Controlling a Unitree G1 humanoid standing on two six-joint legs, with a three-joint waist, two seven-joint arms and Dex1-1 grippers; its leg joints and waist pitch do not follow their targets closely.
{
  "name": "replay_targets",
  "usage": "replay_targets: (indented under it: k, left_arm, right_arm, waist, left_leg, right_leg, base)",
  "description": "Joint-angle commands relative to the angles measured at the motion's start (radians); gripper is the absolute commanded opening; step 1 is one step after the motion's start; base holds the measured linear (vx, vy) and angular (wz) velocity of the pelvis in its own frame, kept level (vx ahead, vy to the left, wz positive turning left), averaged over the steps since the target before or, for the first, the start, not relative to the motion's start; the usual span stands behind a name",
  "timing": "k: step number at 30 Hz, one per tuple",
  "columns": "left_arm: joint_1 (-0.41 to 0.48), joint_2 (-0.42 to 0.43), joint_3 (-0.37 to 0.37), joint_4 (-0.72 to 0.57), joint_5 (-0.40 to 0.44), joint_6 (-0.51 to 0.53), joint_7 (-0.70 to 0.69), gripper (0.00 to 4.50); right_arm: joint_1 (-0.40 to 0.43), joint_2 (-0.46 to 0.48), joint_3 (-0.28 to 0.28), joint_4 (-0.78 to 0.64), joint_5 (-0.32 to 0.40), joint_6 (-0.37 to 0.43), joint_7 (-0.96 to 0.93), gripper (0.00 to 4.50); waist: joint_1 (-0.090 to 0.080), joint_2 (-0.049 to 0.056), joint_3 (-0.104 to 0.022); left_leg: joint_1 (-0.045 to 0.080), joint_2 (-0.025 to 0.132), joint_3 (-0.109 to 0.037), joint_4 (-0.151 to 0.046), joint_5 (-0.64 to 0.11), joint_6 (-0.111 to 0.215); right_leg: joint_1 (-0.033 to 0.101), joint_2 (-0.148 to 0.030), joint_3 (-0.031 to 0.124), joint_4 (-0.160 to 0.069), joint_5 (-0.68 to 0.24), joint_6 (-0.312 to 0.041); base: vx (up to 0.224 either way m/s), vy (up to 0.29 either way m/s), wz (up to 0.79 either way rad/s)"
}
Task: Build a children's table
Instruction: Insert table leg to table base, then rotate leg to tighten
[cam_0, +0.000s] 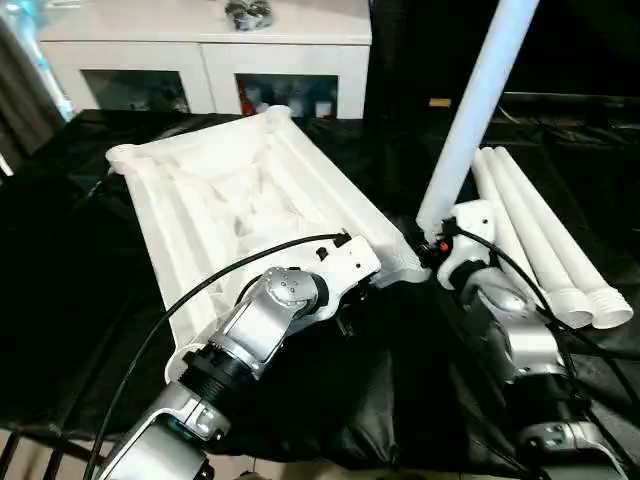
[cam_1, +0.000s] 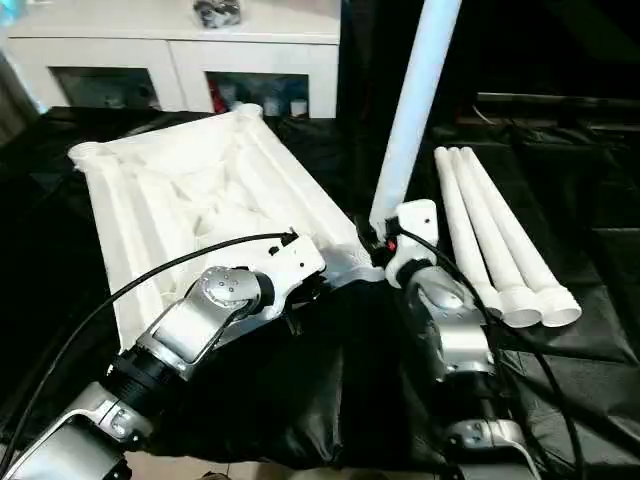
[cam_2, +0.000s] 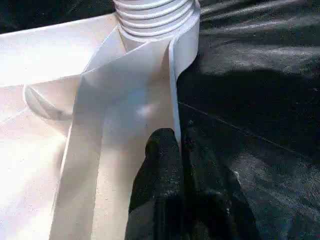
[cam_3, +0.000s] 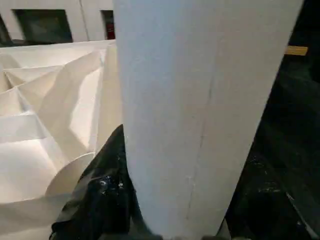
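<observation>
The white tabletop is lying upside down on the black-covered worktop, its ribbed underside facing up and one rounded corner socket sitting at the far left corner. The left gripper is reaching in over the near right part of the tabletop, and its jaws are pressed together on the thin side wall there (one black finger is lying inside the wall, the other outside it). In the left wrist view, just beyond that pinch, a threaded leg end is sitting at the tabletop's corner.

The right gripper is holding one white tubular leg by its lower part; the leg is standing nearly upright, leaning a little toward the robot's right as it rises, with its foot at the tabletop's near right corner. The jaws are closed around the tube, and in the right wrist view a black finger is pressing against the tube's side.

Three more white legs are lying side by side on the worktop to the right of the right arm, touching one another, their threaded ends pointing toward the robot. A white glass-door cabinet is standing behind the worktop.
</observation>
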Motion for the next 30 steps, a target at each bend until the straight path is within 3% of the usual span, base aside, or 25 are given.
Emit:
replay_targets:
  k: [1, 6, 7, 10, 11, 13, 15, 19, 22, 26, 27, 30]
  left_arm:
    - [0.001, -0.028, -0.043, -0.076, 0.000, -0.011, -0.021, 0.00]
    - [0.004, -0.016, -0.044, -0.076, 0.006, -0.010, -0.023, 0.00]
    - [0.003, -0.012, -0.041, -0.078, 0.005, -0.009, -0.025, 0.00]
    - [0.005, -0.008, -0.038, -0.077, 0.004, -0.033, -0.034, 0.00]
    - [0.006, -0.007, -0.037, -0.079, 0.005, -0.035, -0.038, 0.00]
    - [0.007, 0.000, -0.034, -0.079, 0.006, -0.049, -0.045, 0.00]
    - [0.007, 0.016, -0.030, -0.076, 0.000, -0.071, -0.065, 0.00]
    - [0.004, 0.041, -0.021, -0.066, -0.006, -0.096, -0.086, 0.00]
    - [0.004, 0.066, -0.016, -0.066, -0.013, -0.121, -0.114, 0.00]
    - [0.005, 0.112, -0.014, -0.076, -0.020, -0.147, -0.173, 0.00]
    - [0.006, 0.123, -0.013, -0.078, -0.026, -0.160, -0.193, 0.00]
    - [0.009, 0.141, -0.013, -0.079, -0.040, -0.179, -0.229, 0.00]
  right_arm:
    - [0.020, 0.033, 0.025, 0.098, -0.017, 0.071, -0.022, 1.90]
    - [-0.001, 0.046, 0.014, 0.115, -0.021, 0.065, -0.043, 1.90]
    - [-0.005, 0.047, 0.010, 0.117, -0.014, 0.050, -0.035, 2.25]
    - [-0.008, 0.043, 0.016, 0.115, -0.013, 0.043, -0.015, 2.25]
    - [-0.007, 0.043, 0.019, 0.108, -0.010, 0.039, 0.004, 2.65]
    - [-0.006, 0.040, 0.025, 0.088, -0.004, 0.036, 0.033, 2.70]
    - [-0.005, 0.026, 0.039, 0.065, -0.003, 0.026, 0.080, 2.97]
    - [0.001, 0.004, 0.044, 0.029, 0.015, 0.022, 0.139, 3.24]
    - [0.013, -0.021, 0.049, -0.009, 0.031, 0.029, 0.194, 3.55]
    - [0.041, -0.090, 0.059, -0.072, 0.060, 0.057, 0.330, 3.62]
    - [0.052, -0.112, 0.060, -0.093, 0.078, 0.068, 0.383, 3.62]
    - [0.067, -0.150, 0.062, -0.124, 0.107, 0.093, 0.460, 3.62]
  waist:
    - [0.003, -0.001, -0.051]
    - [-0.008, 0.000, -0.046]
    - [-0.009, 0.000, -0.045]
    - [-0.010, -0.003, -0.047]
    - [-0.009, -0.003, -0.046]
    - [-0.006, -0.003, -0.049]
    - [-0.001, -0.006, -0.056]
    - [0.009, -0.003, -0.062]
    - [0.018, -0.003, -0.059]
    - [0.025, -0.003, -0.056]
    - [0.027, -0.009, -0.057]
    - [0.031, -0.009, -0.058]
  left_leg:
    - [0.010, 0.080, -0.033, -0.097, -0.209, 0.055]
    - [0.011, 0.079, -0.036, -0.104, -0.289, 0.020]
    - [0.012, 0.079, -0.037, -0.105, -0.308, 0.011]
    - [0.013, 0.078, -0.036, -0.104, -0.304, 0.009]
    - [0.012, 0.078, -0.035, -0.104, -0.292, 0.014]
    - [0.014, 0.080, -0.033, -0.101, -0.265, 0.023]
    - [0.009, 0.078, -0.031, -0.094, -0.184, 0.048]
    - [0.008, 0.077, -0.027, -0.079, -0.054, 0.126]
    - [0.011, 0.080, -0.025, -0.080, -0.062, 0.142]
    - [0.015, 0.083, -0.024, -0.085, -0.109, 0.124]
    - [0.014, 0.084, -0.023, -0.083, -0.096, 0.124]
    - [0.014, 0.083, -0.022, -0.080, -0.061, 0.139]
  right_leg:
    - [0.040, -0.070, 0.031, -0.073, -0.082, -0.299]
    - [0.036, -0.071, 0.032, -0.080, -0.186, -0.280]
    - [0.033, -0.071, 0.032, -0.083, -0.213, -0.268]
    - [0.032, -0.071, 0.034, -0.084, -0.207, -0.263]
    - [0.032, -0.071, 0.035, -0.084, -0.192, -0.265]
    - [0.033, -0.072, 0.035, -0.082, -0.157, -0.275]
    - [0.041, -0.071, 0.035, -0.071, -0.051, -0.292]
    - [0.047, -0.073, 0.030, -0.053, 0.114, -0.327]
    - [0.045, -0.073, 0.029, -0.056, 0.093, -0.331]
    - [0.044, -0.072, 0.029, -0.059, 0.017, -0.327]
    - [0.044, -0.074, 0.030, -0.055, 0.021, -0.327]
    - [0.045, -0.072, 0.029, -0.052, 0.057, -0.329]
  base:
    - [0.000, 0.000, 0.00]
    - [0.000, 0.000, 0.00]
    - [0.000, 0.000, 0.00]
    - [0.000, 0.000, 0.00]
    - [0.000, 0.000, 0.00]
    - [0.000, 0.000, 0.00]
    - [0.000, 0.000, 0.00]
    - [0.000, 0.000, 0.00]
    - [0.000, 0.000, 0.00]
    - [0.000, 0.000, 0.00]
    - [0.000, 0.000, 0.00]
    - [0.000, 0.000, 0.00]
